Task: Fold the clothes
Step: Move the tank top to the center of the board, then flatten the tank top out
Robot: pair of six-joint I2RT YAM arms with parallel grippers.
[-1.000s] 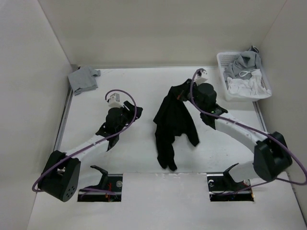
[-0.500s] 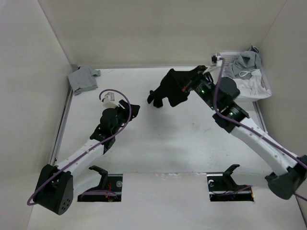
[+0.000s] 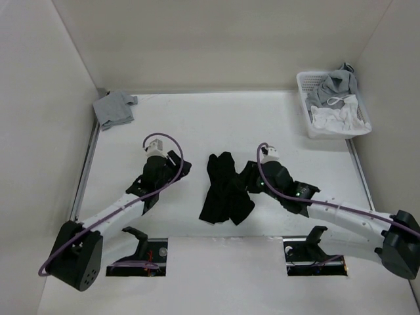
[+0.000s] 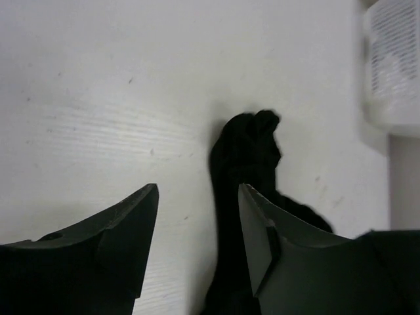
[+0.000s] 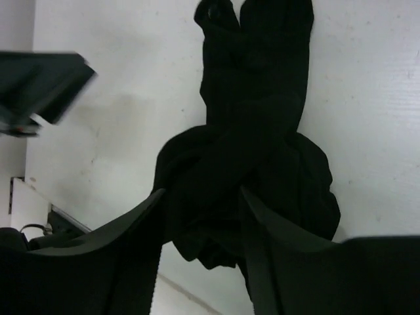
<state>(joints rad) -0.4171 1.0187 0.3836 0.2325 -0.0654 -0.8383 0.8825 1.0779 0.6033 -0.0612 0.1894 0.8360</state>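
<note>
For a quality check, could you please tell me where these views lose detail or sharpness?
Top external: evenly lit and sharp. Left wrist: the white basket is washed out, the tool's fingers soft. Right wrist: the black garment reads as a nearly featureless mass.

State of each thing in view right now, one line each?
Black garment: crumpled heap, unfolded, not held.
Left gripper: jaws open, empty.
Right gripper: jaws open over the garment.
Basket: holds white and grey clothes.
Grey cloth: lying in the far-left corner.
</note>
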